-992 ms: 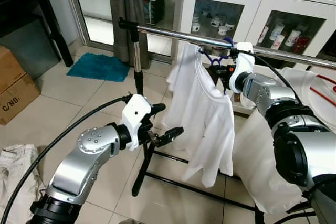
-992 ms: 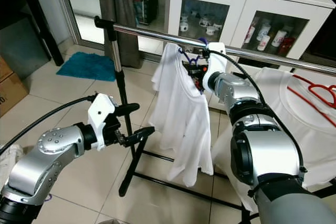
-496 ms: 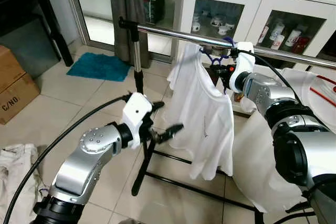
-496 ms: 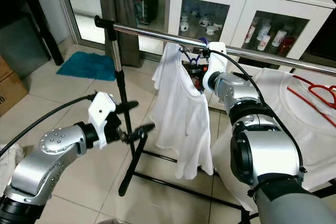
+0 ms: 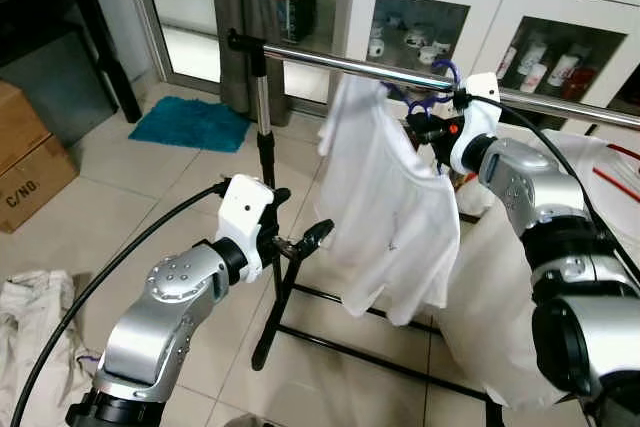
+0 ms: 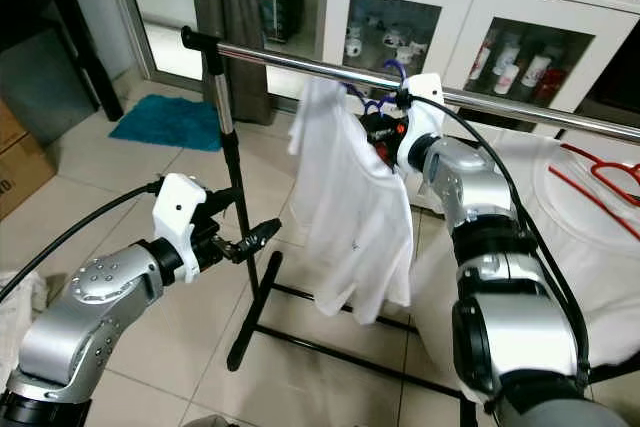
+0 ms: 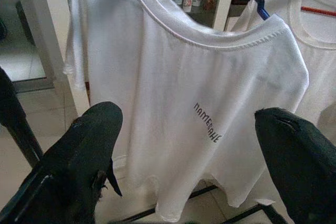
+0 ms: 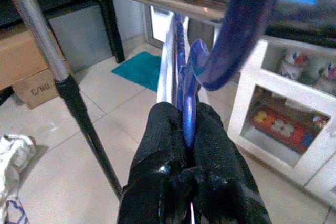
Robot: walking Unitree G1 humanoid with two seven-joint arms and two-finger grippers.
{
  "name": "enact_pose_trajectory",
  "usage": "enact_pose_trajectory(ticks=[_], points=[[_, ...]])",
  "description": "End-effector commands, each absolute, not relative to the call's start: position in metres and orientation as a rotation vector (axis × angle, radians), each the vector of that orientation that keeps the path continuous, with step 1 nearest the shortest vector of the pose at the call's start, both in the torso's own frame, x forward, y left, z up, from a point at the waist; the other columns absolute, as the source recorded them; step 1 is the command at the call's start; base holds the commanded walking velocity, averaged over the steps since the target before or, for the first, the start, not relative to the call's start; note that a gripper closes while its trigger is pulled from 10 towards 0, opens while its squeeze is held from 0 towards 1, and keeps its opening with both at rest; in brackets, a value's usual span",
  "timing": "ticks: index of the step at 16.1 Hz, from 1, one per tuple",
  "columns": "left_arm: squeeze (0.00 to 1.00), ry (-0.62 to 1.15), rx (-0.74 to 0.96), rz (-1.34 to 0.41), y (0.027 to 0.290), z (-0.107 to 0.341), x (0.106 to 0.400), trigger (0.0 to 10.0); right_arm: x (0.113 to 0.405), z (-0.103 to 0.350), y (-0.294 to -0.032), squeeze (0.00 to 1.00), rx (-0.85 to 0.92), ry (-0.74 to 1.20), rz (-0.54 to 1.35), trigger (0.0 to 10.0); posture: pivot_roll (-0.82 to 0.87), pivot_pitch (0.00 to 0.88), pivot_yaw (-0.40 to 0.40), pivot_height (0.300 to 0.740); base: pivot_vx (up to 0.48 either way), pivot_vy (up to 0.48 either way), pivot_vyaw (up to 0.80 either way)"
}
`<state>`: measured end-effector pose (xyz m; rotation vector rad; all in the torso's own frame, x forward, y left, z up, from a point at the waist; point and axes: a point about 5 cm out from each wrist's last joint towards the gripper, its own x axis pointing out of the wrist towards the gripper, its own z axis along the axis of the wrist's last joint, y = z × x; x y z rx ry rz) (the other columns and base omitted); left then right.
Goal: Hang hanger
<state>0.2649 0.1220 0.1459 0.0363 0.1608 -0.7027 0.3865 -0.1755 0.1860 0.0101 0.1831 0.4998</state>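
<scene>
The right gripper [image 8: 185, 124] is raised to the chrome rail [image 5: 340, 61] of the clothes rack, and its two black fingers [image 8: 157, 135] are closed on the neck of the blue hanger [image 8: 188, 95]. The hanger's hook [image 8: 239, 30] curves up and over the rail directly above the gripper, at a point well along the rail from the upright post [image 5: 262, 137]. A white T-shirt [image 5: 390, 212] hangs on this hanger below the rail, its collar just beside the right gripper and its hem well above the tiled floor [image 5: 150, 197].

The left gripper [image 5: 300, 237] is held low, in front of the rack's post and near the shirt's lower edge. Its fingers [image 7: 79, 150] are spread wide apart and hold nothing; the shirt's printed front lies between them in the wrist view, apart from both.

A second white shirt [image 6: 560, 217] with a red hanger [image 6: 600, 172] hangs farther right on the rack. A white cabinet [image 5: 440, 7] with glass doors stands behind the rail.
</scene>
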Motion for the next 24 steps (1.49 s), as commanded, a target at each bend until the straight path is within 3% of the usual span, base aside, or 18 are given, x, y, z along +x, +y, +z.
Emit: enact_pose_trajectory(ticks=[1, 7, 8, 13, 17, 18, 19, 24], points=[[0.00, 0.150, 0.026, -0.696, 0.122, 0.150, 0.264, 10.0, 0.383, 0.198, -0.175, 0.00, -0.003, 0.145, 0.532, 0.0, 0.09, 0.000, -0.027, 0.740, 0.000, 0.000, 0.00], [0.00, 0.134, 0.096, -0.680, 0.124, 0.149, 0.267, 10.0, 0.328, 0.157, -0.164, 0.00, -0.055, 0.222, 0.648, 0.0, 0.08, 0.000, -0.009, 0.740, 0.000, 0.000, 0.00], [1.00, 0.114, 0.045, -0.683, 0.120, 0.154, 0.274, 10.0, 0.317, 0.163, -0.155, 0.00, -0.006, 0.194, 0.668, 0.0, 0.10, 0.000, -0.012, 0.740, 0.000, 0.000, 0.00], [1.00, 0.097, -0.003, -0.640, 0.113, 0.156, 0.292, 10.0, 0.309, 0.179, -0.130, 0.00, -0.005, 0.139, 0.687, 0.0, 0.10, 0.000, -0.016, 0.740, 0.000, 0.000, 0.00], [1.00, 0.126, 0.037, -0.507, 0.120, 0.147, 0.306, 10.0, 0.296, 0.192, -0.115, 0.00, -0.011, 0.096, 0.698, 0.0, 0.08, 0.000, -0.004, 0.740, 0.000, 0.000, 0.00], [0.15, 0.115, 0.036, -0.502, 0.120, 0.147, 0.309, 10.0, 0.294, 0.194, -0.113, 0.00, -0.007, 0.096, 0.704, 0.0, 0.08, 0.000, -0.004, 0.740, 0.000, 0.000, 0.00], [0.00, 0.102, 0.023, -0.524, 0.118, 0.147, 0.311, 10.0, 0.291, 0.196, -0.110, 0.00, -0.005, 0.095, 0.715, 0.0, 0.08, 0.000, -0.005, 0.740, 0.000, 0.000, 0.00], [0.00, 0.038, -0.025, -0.617, 0.104, 0.156, 0.313, 10.0, 0.286, 0.196, -0.107, 0.00, -0.008, 0.108, 0.727, 0.0, 0.08, 0.000, 0.000, 0.740, 0.000, 0.000, 0.00]])
